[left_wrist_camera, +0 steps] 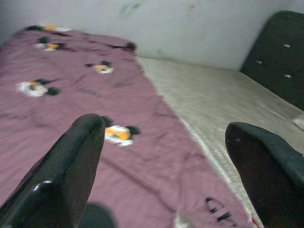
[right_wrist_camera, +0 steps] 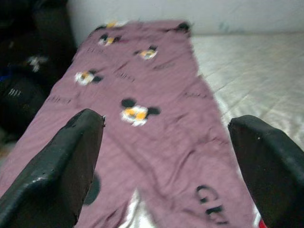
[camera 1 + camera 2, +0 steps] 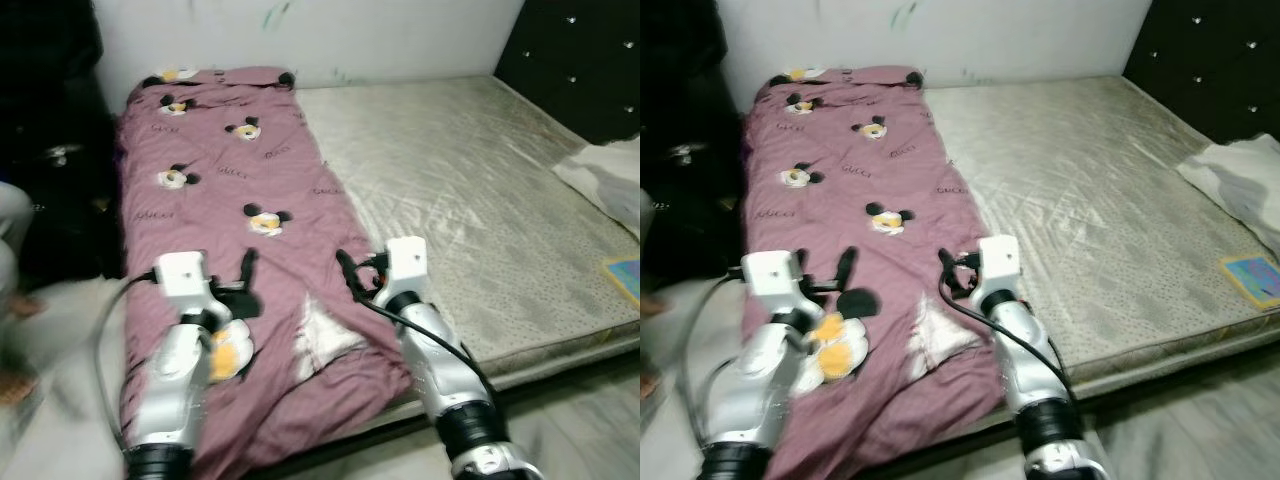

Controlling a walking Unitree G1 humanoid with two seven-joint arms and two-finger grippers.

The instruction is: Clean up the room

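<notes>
A purple blanket (image 3: 235, 230) printed with cartoon mouse heads and dark lettering is laid lengthwise along the robot's left portion of a bed, running from the white wall (image 3: 330, 35) at the far end to the near edge, where it is bunched and hangs over. A pale, shiny patch (image 3: 325, 335) is exposed among the folds near the blanket's near end. The remainder of the bed is a bare beige mattress (image 3: 470, 200) with a quilted pattern. A black tufted headboard (image 3: 580, 60) stands at the robot's right. On the right side of the mattress a crumpled white cloth (image 3: 605, 180) is noted, and nearer the edge a small flat item in blue and yellow (image 3: 625, 275), not identifiable. A dark mass (image 3: 50, 150) lies beside the bed at the robot's left; its nature cannot be determined. The left gripper (image 3: 240, 285) is held over the near part of the blanket, its fingers (image 1: 71, 161) spread well apart with nothing between them, as confirmed in the left wrist view. The right gripper (image 3: 355, 275) is held just beside it, over the blanket near its boundary with the bare mattress; its fingers (image 2: 66, 156) are likewise spread wide and hold nothing. Neither gripper is in contact with the blanket.
</notes>
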